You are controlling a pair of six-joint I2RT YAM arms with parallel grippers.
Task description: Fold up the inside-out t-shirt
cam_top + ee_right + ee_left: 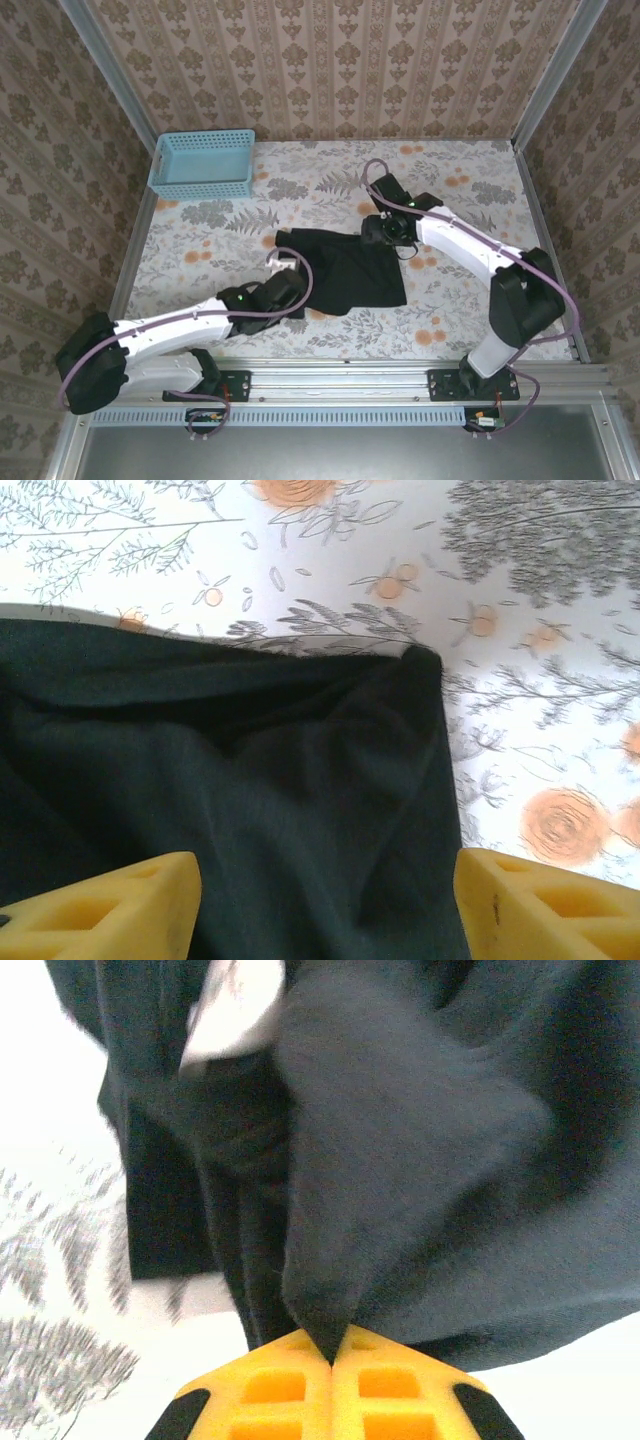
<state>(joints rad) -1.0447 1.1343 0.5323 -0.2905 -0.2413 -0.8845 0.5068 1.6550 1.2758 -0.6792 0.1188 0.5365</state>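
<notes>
Both reach inward over the t-shirt [345, 265]: left pincer [332, 1345] clamped on a fold, right pincer [325, 872] spread wide.

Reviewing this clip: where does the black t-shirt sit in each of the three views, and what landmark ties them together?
Top external: t-shirt at table centre, between the two arms.
Left wrist: t-shirt across the top and right, a fold pinched in the shut left hand.
Right wrist: t-shirt lower left, running down between the fingers of the open right hand.
Shared landmark: the floral tablecloth beneath it.
</notes>
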